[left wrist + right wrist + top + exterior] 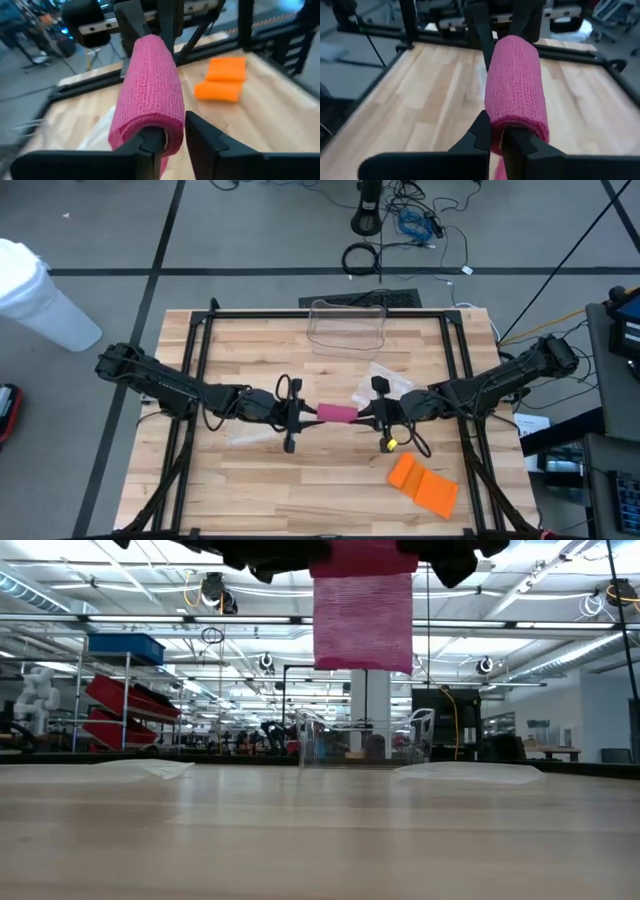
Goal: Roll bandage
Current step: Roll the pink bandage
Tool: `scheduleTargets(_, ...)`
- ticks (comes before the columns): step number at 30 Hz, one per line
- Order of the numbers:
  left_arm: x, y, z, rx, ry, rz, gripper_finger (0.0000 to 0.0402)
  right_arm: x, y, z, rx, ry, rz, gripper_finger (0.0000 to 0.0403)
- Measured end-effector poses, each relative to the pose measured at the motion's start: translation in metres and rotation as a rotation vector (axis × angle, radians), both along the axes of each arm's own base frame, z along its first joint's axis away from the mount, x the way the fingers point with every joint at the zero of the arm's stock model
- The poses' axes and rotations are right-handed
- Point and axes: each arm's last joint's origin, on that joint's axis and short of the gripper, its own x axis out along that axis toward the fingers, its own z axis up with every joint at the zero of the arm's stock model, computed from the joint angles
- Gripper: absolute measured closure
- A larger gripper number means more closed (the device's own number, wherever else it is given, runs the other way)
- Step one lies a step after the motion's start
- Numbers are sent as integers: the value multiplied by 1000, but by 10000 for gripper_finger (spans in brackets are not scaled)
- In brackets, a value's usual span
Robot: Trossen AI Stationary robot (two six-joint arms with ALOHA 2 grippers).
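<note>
The pink bandage (pixel 337 414) is a short roll held level in the air between my two grippers, over the middle of the table. In the low view the bandage (pixel 362 610) hangs high above the tabletop, with a loose flap down. My left gripper (pixel 303 416) is at the roll's left end, open. In its wrist view the left gripper (pixel 175 134) has one finger at the roll's end and one beside it. My right gripper (pixel 368 416) is at the right end and is shut on it; its wrist view shows the right gripper (pixel 496 131). My left gripper comes at the roll level from the table's left, along its length. One finger (pixel 150 142) sits in the hollow of the roll's left end (pixel 165 131). The other finger (pixel 202 135) stands just clear of the roll's outside. My right gripper pinches the wall of the roll's right end (pixel 499 125) between its two fingers, one finger (pixel 481 131) outside and the other finger (pixel 520 140) under the roll's layers. It comes level from the table's right, along the roll. The roll is lifted clear.
An orange bandage (pixel 423 483) lies near the front right, also the orange bandage (pixel 222 80) in the left wrist view. A clear plastic box (pixel 347 325) stands at the far middle. Clear wrappers (pixel 388 378) lie on the wood. Black frame rails (pixel 195 370) run along both sides.
</note>
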Motion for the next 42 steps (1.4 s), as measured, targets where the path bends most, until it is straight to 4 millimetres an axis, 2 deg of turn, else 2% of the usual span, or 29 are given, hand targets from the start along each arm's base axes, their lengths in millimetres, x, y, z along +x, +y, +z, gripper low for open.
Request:
scheduleTargets(4,1,0,2,-98,-12,-69,296,-1,0,-1,-129,15,42,387)
scheduleTargets(9,2,3,3,-185,-8,-49,282,-2,-1,-4,-271,49,62,397)
scheduleTargets(14,3,8,3,-245,-8,6,281,-2,-3,-5,-329,60,60,397)
scheduleTargets(20,6,17,-3,-199,5,90,299,0,-3,-10,-348,82,31,397)
scheduleTargets(27,7,20,-6,-91,28,79,384,1,-3,-12,-247,93,-2,368)
scheduleTargets(35,7,21,-7,-56,42,98,376,1,-2,-11,42,72,-55,320)
scheduleTargets(42,7,22,-4,39,32,96,383,-5,-6,4,197,4,-71,301)
